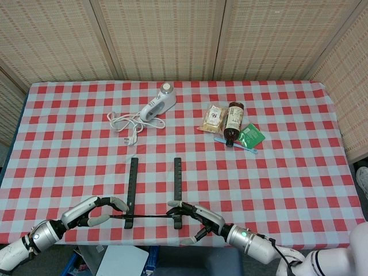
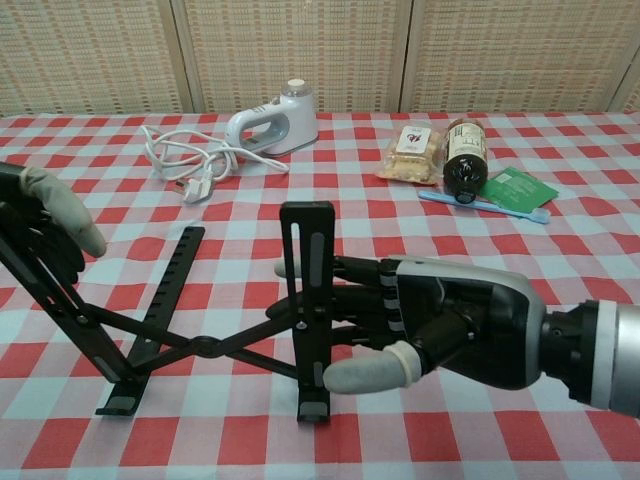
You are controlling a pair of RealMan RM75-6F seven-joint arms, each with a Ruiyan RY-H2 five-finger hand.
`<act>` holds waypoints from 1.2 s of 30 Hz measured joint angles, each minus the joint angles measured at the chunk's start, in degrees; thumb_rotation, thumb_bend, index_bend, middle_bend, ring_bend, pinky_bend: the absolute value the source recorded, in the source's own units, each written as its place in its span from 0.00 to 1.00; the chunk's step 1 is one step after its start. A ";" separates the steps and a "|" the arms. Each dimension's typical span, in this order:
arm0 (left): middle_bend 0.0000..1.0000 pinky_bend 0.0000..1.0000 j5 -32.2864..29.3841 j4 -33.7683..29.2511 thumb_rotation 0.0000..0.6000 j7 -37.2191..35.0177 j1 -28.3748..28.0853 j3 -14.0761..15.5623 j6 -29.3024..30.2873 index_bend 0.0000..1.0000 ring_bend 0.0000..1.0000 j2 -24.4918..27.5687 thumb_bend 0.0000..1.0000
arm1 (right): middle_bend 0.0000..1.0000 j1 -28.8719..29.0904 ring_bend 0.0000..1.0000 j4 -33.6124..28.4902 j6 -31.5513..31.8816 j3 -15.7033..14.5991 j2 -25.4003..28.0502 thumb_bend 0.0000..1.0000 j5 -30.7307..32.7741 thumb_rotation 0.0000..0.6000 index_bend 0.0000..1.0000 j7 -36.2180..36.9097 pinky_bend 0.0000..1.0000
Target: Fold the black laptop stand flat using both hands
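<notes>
Black metal laptop stand with crossed struts still unfolded, two slotted arms tilted up, at bench near edge. Left hand grips stand's left upright. Right hand reaches open fingers behind right upright, thumb in front.

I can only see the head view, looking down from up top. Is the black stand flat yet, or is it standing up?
Observer: Not flat. In the chest view, the laptop stand has one bar rising steeply off the tablecloth.
Operator: Is my right hand holding that bar?
Observer: The right hand has fingers reaching behind that bar, with the thumb low on the near side. I can't tell if it squeezes.
Operator: And my left hand?
Observer: The left hand is at the raised top of the other bar, at the picture's edge.
</notes>
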 measured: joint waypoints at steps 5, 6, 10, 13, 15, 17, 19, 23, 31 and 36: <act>0.31 0.27 -0.55 0.30 0.37 0.69 0.30 -0.28 0.25 0.32 0.30 -0.17 0.19 | 0.18 -0.33 0.05 -1.02 0.45 -0.43 0.68 0.00 -0.56 1.00 0.09 0.12 0.08; 0.31 0.27 -0.70 0.39 0.39 0.98 0.40 -0.38 0.32 0.32 0.30 -0.23 0.19 | 0.17 -0.30 0.05 -1.15 0.55 -0.40 0.98 0.00 -0.70 1.00 0.09 -0.07 0.08; 0.31 0.27 -1.55 1.21 0.56 3.02 1.31 -1.05 1.24 0.28 0.29 -0.66 0.19 | 0.17 -0.23 0.05 -1.19 1.21 0.17 1.79 0.00 -0.98 1.00 0.09 -2.66 0.08; 0.28 0.27 -2.11 2.32 0.85 5.91 2.20 -1.73 2.12 0.26 0.27 -1.13 0.19 | 0.17 0.00 0.05 -1.73 1.97 1.25 3.24 0.00 -1.15 1.00 0.09 -6.76 0.08; 0.26 0.27 -2.46 3.17 0.97 8.68 2.89 -2.22 2.67 0.25 0.26 -1.53 0.19 | 0.17 0.35 0.05 -2.85 2.54 2.45 5.31 0.00 -1.17 1.00 0.09 -9.55 0.08; 0.26 0.27 -2.80 4.02 1.00 11.68 3.60 -2.70 3.09 0.25 0.26 -2.06 0.19 | 0.17 0.69 0.05 -4.18 3.04 3.67 7.52 0.00 -1.05 1.00 0.09 -11.30 0.08; 0.25 0.27 -2.98 4.70 1.00 14.13 4.11 -3.06 3.25 0.25 0.25 -2.54 0.19 | 0.17 1.10 0.05 -5.81 3.44 5.10 10.22 0.00 -0.66 1.00 0.09 -13.09 0.08; 0.24 0.27 -3.31 5.86 1.00 20.13 4.86 -3.82 2.92 0.26 0.25 -3.75 0.19 | 0.17 1.81 0.05 -8.46 3.60 7.43 14.65 0.00 0.91 1.00 0.09 -16.19 0.08; 0.24 0.27 -5.53 6.84 1.00 32.73 5.93 -5.89 -0.01 0.32 0.25 -8.07 0.19 | 0.17 1.95 0.05 -10.45 3.20 9.66 18.74 0.00 3.53 1.00 0.09 -18.38 0.08; 0.24 0.27 -6.91 6.99 1.00 38.73 6.05 -7.00 -2.69 0.34 0.25 -11.04 0.19 | 0.17 1.50 0.05 -9.88 2.86 9.51 19.03 0.00 3.60 1.00 0.09 -18.11 0.08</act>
